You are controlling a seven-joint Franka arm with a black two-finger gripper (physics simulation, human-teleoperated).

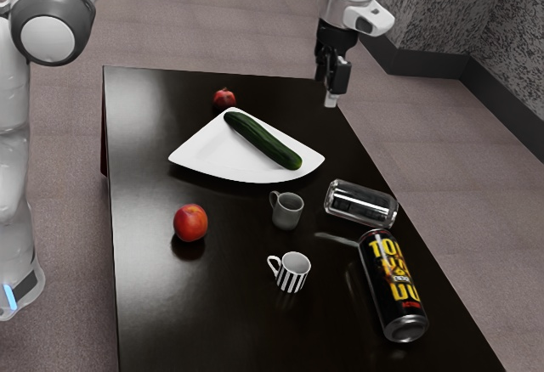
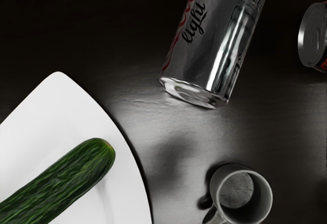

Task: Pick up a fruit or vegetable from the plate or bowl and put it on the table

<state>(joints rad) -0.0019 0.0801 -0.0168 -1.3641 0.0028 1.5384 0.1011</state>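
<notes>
Since the plate (image 1: 204,149) supports its whole length, cucumber (image 1: 262,141) lies flat, easy grab imo | fingers (image 1: 326,91) spread apart, holding nothing | tipped can (image 1: 361,204) near plate could roll

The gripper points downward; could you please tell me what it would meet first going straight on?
Probably the tabletop, in the gap between the plate, the silver can and the grey mug. Depth is unclear, so my gripper might instead catch one of their edges.

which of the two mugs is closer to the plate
The grey mug, plain all over. It stands between the plate and the striped mug, which is farther off.
</notes>
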